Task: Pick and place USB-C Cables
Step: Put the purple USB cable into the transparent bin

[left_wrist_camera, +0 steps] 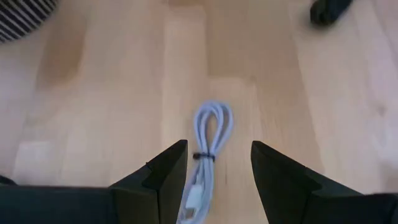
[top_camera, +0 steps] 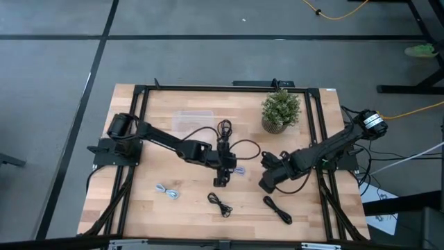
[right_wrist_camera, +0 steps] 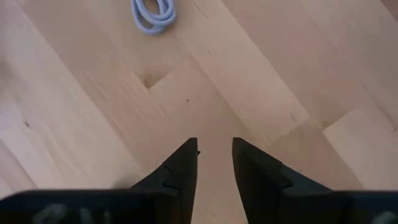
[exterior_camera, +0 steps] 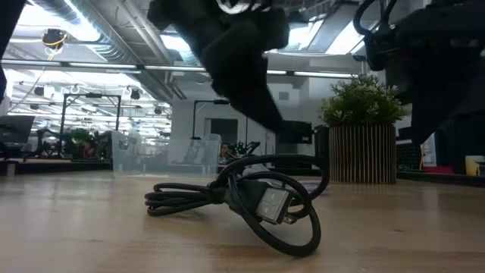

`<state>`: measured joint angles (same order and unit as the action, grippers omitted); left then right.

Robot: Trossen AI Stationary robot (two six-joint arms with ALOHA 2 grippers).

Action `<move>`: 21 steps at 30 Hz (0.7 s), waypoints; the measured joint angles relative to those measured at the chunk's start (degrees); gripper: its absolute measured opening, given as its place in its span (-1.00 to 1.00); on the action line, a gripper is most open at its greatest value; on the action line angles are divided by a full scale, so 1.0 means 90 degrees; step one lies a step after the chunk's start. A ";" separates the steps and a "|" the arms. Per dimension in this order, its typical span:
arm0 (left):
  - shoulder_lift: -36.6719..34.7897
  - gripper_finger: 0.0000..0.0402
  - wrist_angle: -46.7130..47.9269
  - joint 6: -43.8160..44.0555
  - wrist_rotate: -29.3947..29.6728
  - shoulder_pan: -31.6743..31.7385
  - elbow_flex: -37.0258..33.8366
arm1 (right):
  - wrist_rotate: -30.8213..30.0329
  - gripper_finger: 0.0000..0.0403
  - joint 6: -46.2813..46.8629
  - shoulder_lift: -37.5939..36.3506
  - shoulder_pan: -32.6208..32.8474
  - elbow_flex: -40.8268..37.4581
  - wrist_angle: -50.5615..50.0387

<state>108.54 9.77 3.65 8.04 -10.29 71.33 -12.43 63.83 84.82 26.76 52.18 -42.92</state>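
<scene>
A pale wooden table fills the scene. The left gripper, fingers spread apart, hovers over a pale coiled USB-C cable lying between them. This looks like the approach; next it likely lowers and closes. The right gripper, slightly parted and empty, waits nearby.

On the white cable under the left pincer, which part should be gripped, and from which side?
Grip the white cable at its tied middle, from straight above. It lies flat, strands bundled narrowest at the dark tie, loop ahead. The open left pincer already has a finger on each side there.
</scene>
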 joint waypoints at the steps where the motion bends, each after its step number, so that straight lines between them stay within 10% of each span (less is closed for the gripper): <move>1: 0.0083 -0.14 0.0006 -0.0038 0.0001 -0.0018 0.0000 | -0.0002 -0.47 0.0010 0.0000 0.0039 0.0000 0.0000; 21: 0.0611 -0.14 0.0334 -0.0089 0.0277 -0.0084 -0.0002 | -0.0015 -0.47 0.0008 0.0000 0.0175 0.0000 0.0034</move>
<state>114.04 12.77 2.85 10.54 -11.05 71.31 -12.56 63.91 84.82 28.34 52.18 -42.61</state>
